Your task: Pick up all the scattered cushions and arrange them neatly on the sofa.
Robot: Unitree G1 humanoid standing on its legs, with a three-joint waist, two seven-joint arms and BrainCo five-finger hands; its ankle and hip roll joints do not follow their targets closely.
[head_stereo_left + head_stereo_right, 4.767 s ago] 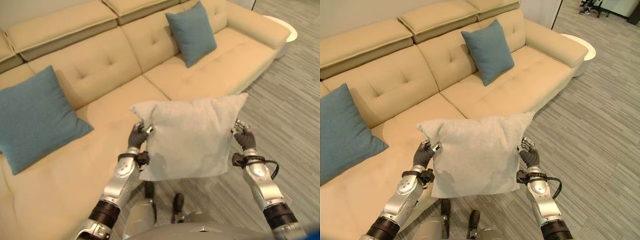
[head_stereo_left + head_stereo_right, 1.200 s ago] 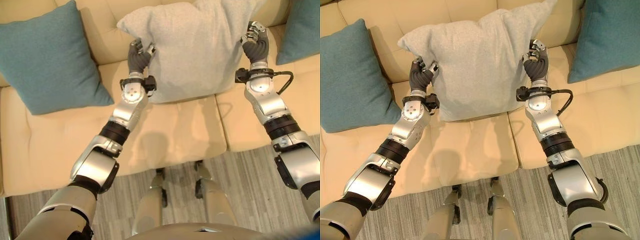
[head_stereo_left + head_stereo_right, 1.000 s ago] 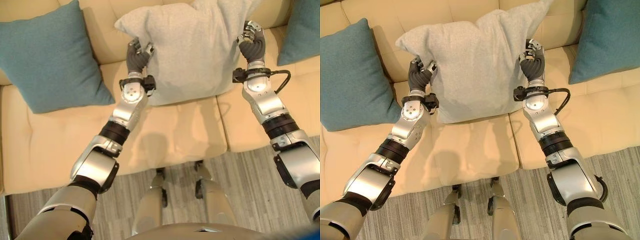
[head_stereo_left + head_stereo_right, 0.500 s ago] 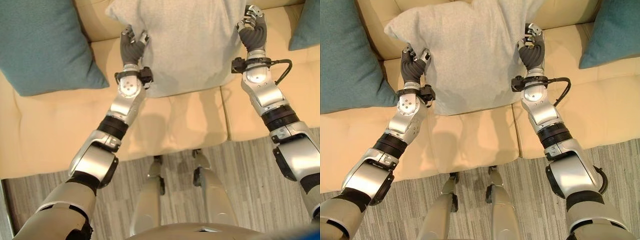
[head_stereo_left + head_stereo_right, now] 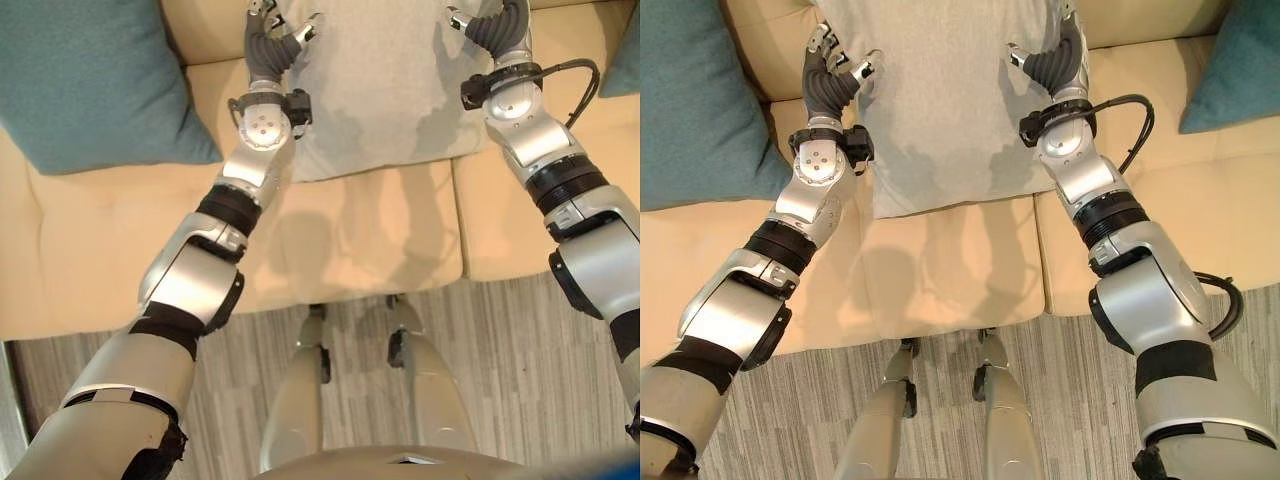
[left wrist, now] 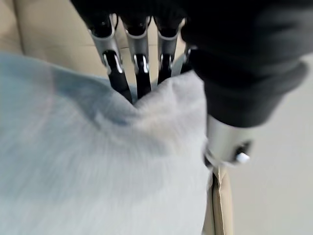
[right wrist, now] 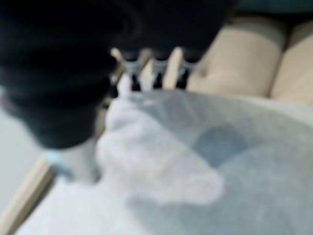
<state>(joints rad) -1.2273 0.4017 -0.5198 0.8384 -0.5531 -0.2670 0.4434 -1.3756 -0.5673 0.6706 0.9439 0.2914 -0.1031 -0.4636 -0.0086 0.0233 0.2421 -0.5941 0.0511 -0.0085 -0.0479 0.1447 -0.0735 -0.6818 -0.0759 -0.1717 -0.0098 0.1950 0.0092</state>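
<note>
A tan sofa [image 5: 350, 240] with smooth, seamed seat cushions stands on a grey striped floor [image 5: 480, 370]. A pale grey cushion [image 5: 940, 100], soft and finely woven, lies on the seat against the backrest. Teal cushions [image 5: 90, 80] sit to either side of it, one partly visible at the right [image 5: 1240, 70]. The left hand [image 5: 830, 75] and right hand [image 5: 1055, 60] flank the grey cushion's upper corners, fingers straightened and spread, thumbs apart, the fingertips touching its cloth without gripping.
</note>
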